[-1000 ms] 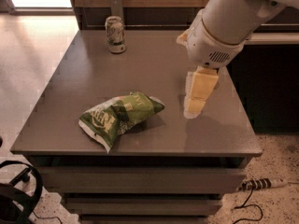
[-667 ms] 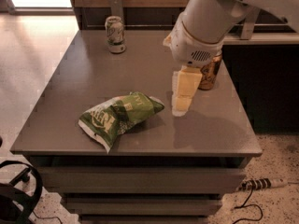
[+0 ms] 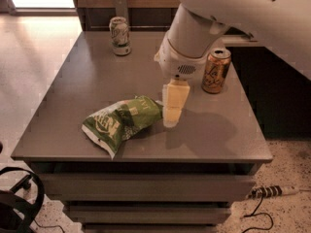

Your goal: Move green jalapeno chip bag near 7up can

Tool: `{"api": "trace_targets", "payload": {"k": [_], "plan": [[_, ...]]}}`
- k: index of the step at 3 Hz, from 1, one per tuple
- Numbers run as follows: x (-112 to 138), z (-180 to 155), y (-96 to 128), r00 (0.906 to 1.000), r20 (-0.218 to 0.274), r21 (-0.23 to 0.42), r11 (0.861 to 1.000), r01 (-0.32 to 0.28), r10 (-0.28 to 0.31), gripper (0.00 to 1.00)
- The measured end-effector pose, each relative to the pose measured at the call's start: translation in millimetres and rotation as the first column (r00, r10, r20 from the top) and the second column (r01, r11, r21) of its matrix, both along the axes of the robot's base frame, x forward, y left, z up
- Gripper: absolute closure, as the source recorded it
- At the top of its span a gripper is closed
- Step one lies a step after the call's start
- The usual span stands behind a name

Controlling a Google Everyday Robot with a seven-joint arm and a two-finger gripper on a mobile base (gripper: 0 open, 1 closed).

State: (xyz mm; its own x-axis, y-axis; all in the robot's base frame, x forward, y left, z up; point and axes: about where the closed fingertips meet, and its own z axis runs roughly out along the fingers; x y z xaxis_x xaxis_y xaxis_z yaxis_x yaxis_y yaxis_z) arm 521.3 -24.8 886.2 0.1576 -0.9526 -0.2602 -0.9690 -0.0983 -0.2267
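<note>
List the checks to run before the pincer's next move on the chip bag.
1. Green jalapeno chip bag lies flat on the table, uncovered: ok.
2. Pincer low at the bag's right end: ok.
3. Pincer touching the bag: cannot tell.
4. 7up can upright at the far edge: ok.
5. Orange can upright at the right, off the bag-to-7up path: ok.
6. Bag near the 7up can: not ok.

White lettering on green jalapeno chip bag [image 3: 121, 123], beside gripper [image 3: 172, 120], not legible
</note>
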Motion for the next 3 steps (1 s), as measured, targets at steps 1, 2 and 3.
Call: {"api": "trace_targets", "payload": {"k": [1, 2, 3], "plan": [[-2, -17, 16, 0.9993, -0.027, 0.031, 0.999, -0.023, 0.023, 0.00], [-8, -28, 37, 0.9973, -0.039, 0.084, 0.995, -0.059, 0.062, 0.00], [-16, -39, 55, 0.9940, -0.059, 0.136, 0.987, -0.084, 0.093, 0.00]]}}
